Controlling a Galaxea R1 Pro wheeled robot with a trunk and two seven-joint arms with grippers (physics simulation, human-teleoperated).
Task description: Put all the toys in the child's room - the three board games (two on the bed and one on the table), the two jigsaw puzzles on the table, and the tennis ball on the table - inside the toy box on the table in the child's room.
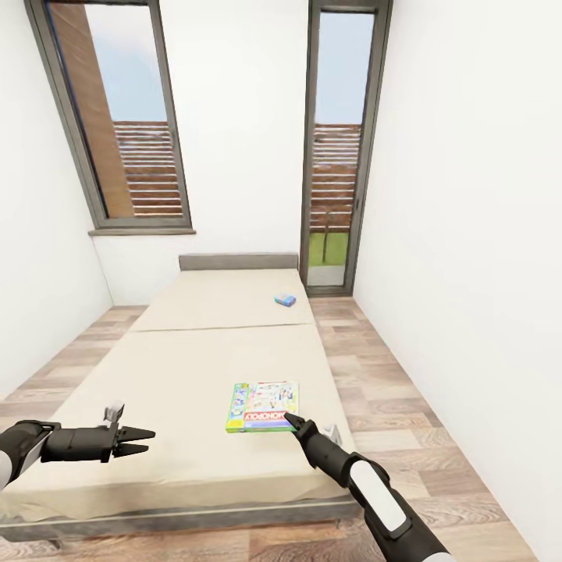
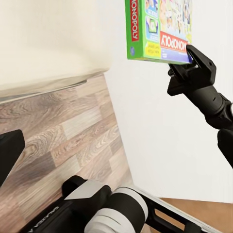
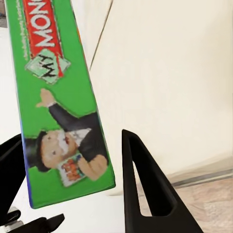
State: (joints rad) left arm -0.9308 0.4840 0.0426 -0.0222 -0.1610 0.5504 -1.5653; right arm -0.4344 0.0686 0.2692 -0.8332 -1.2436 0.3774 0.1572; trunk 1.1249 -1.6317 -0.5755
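**A:** Above the bed [image 1: 195, 367], near its foot at about 5 o'clock from the mattress centre — a flat green Monopoly box [image 1: 263, 407] with a red logo band, held in the air. A small blue game box [image 1: 285, 300] sits up around 1 o'clock, near the headboard.

**B:** And the arms?

**A:** Right gripper [image 1: 292, 422] holds the Monopoly box raised, fingers clamped on its near edge. Left gripper [image 1: 139, 440] hovers over the mattress at 7 o'clock, jaws parted, holding nothing.
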